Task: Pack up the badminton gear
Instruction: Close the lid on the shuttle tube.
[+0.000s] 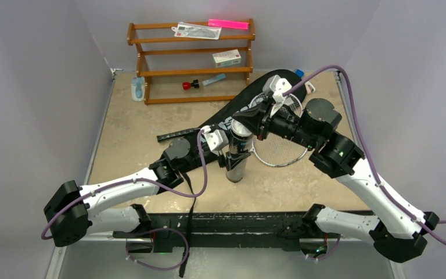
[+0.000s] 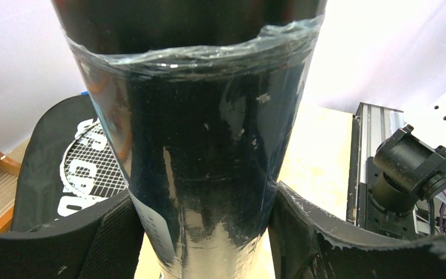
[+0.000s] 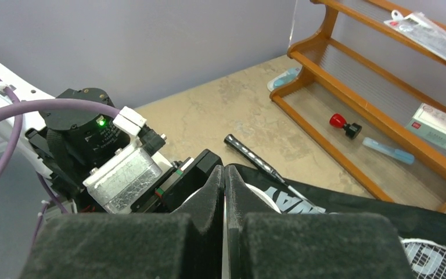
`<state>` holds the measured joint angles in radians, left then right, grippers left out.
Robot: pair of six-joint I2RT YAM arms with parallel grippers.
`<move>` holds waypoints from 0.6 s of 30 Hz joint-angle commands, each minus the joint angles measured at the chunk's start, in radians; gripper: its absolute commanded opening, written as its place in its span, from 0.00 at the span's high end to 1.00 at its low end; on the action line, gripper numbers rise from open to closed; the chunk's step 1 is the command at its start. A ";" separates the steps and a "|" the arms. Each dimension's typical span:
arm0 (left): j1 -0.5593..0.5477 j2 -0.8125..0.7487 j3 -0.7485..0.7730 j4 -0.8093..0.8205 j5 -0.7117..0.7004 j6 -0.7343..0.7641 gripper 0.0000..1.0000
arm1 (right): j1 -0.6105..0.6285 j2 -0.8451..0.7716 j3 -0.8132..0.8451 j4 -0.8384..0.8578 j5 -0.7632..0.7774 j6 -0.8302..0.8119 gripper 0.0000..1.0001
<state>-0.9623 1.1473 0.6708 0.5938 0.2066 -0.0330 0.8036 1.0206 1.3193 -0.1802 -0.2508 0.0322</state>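
A dark, glossy tube [image 1: 236, 170] stands upright near the middle of the tan table [image 1: 133, 133], a band of wrinkled clear film wrapped round its upper part. From the overhead view it stands on the table top just in front of a long black bag [image 1: 250, 96].

The left pincer [image 2: 209, 232] grasps the tube about halfway up. Its two padded fingers [image 2: 64, 247] are spread wide and press against either side of the barrel. Seen from that wrist, the tube fills most of the frame between them.

The right pincer [image 3: 225, 186] is clenched, its foam pads flat against each other. From above it hangs at the tube's top end. Whether it touches the rim, or pinches anything between the pads, cannot be told.

The bag lies slantwise across the table behind the tube, white lettering on its side. The strung head of a silver-framed racket [image 2: 90, 165] lies over that lettering. A black handle [image 3: 255, 158] pokes out beside the bag's near end, flat on the table.

Further back, a brown wooden rack [image 1: 191, 52] stands against the far wall, with a few small packets and items on its shelves. Purple cables loop from both arms.
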 commanded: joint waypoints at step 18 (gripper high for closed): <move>0.000 -0.010 0.039 -0.014 -0.018 -0.018 0.48 | -0.003 -0.008 -0.071 0.104 0.026 0.032 1.00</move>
<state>-0.9623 1.1473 0.6765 0.5797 0.1974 -0.0338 0.8036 1.0271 1.2575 -0.1123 -0.2504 0.0444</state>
